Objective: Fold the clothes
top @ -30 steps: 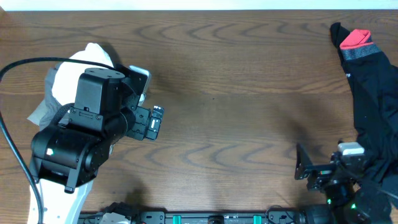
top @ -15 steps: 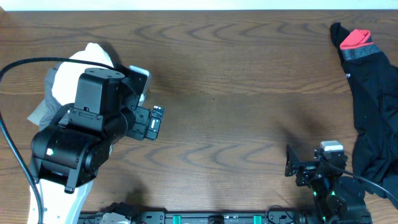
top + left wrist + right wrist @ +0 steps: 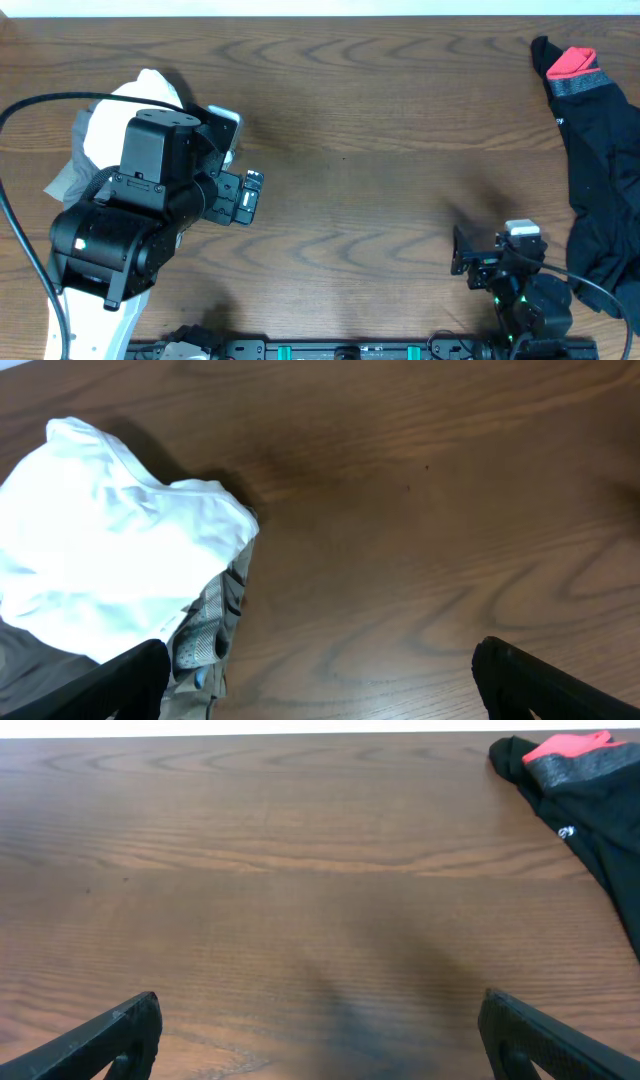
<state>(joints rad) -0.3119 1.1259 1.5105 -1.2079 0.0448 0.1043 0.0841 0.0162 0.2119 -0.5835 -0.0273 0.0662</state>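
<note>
A bunched white garment (image 3: 150, 92) lies at the table's left, partly under my left arm; its print does not show. In the left wrist view the white garment (image 3: 110, 550) rests on a grey-khaki piece (image 3: 222, 622). My left gripper (image 3: 232, 165) (image 3: 320, 675) is open and empty, just right of this pile over bare wood. A black garment with a red patch (image 3: 598, 170) lies along the right edge, and also shows in the right wrist view (image 3: 575, 790). My right gripper (image 3: 490, 258) (image 3: 318, 1020) is open and empty, low at the front, left of the black garment.
The wooden table (image 3: 380, 130) spans the views. A black cable (image 3: 40, 105) loops over the far left. The table's back edge (image 3: 320, 14) runs along the top, and the arm bases sit at the front edge.
My right arm has moved left along the front edge, away from the black garment. The left arm and the clothes have not moved.
</note>
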